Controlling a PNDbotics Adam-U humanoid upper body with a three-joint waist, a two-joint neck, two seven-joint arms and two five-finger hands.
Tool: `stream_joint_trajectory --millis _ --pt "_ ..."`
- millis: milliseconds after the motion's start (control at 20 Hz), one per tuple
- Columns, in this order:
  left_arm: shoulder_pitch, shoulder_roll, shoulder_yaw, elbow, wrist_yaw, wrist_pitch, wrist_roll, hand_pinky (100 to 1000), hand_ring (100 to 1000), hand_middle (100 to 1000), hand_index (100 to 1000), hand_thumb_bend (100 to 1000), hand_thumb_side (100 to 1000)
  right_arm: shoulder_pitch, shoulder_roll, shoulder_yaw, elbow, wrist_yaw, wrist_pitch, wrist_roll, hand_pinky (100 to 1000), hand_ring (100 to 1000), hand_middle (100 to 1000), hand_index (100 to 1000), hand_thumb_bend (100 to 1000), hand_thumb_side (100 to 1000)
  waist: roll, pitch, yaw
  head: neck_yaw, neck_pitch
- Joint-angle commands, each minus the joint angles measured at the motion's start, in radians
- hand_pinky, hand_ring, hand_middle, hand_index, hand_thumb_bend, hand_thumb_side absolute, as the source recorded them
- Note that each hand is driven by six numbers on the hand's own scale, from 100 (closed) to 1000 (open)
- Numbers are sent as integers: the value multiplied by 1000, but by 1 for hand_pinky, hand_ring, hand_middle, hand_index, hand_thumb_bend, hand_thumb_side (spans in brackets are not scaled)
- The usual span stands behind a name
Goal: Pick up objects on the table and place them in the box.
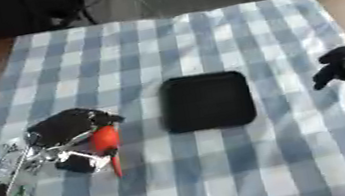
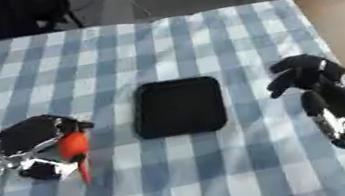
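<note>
Left robot hand (image 1: 70,128), near tabletop (image 1: 224,172) left edge: curled round red bulb with thin nozzle, for box (image 1: 208,100). Right robot hand (image 2: 301,75): curled, empty.

Black shallow rectangular box (image 1: 208,101) sits mid-table on blue-and-white checked tablecloth (image 1: 200,34). Left of it, near edge: robot's left hand (image 1: 67,134) wrapped round red bulb with thin nozzle. Right hand (image 2: 306,77) right of box, apart from it.

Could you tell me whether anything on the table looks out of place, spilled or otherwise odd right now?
Nothing stands out. The black box sits flat and upright mid-table on the checked cloth, with nothing in it. The left hand is curled round a red-orange object, and the right hand hangs beside the box, holding nothing.
</note>
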Motion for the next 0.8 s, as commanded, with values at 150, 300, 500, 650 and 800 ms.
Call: stream_joint_trajectory --millis 150,300,500,650,800 --pt "-17 71 -16 -8 22 14 118 117 269 341 520 100 271 -2 -15 -1 -11 1 -265 264 607 679 770 891 100 431 3 -11 -3 10 3" --pt "-42 141 -41 -32 118 14 217 100 150 234 406 100 300 2 -19 -3 -9 4 -267 264 607 679 770 891 100 431 8 -15 -4 12 6" --pt "-92 240 -86 -43 309 -6 215 100 100 100 235 100 345 7 -24 0 -5 8 -268 264 607 679 770 892 100 429 16 -22 -2 12 10" --pt "-119 288 -106 -61 395 -19 154 100 100 100 210 100 341 11 -27 1 -4 10 -269 264 607 679 770 892 100 429 21 -25 -2 14 13" --pt "-133 309 -112 -79 465 -22 94 100 100 100 205 100 344 13 -28 0 -2 12 -270 264 607 679 770 892 100 428 23 -28 -1 14 14"
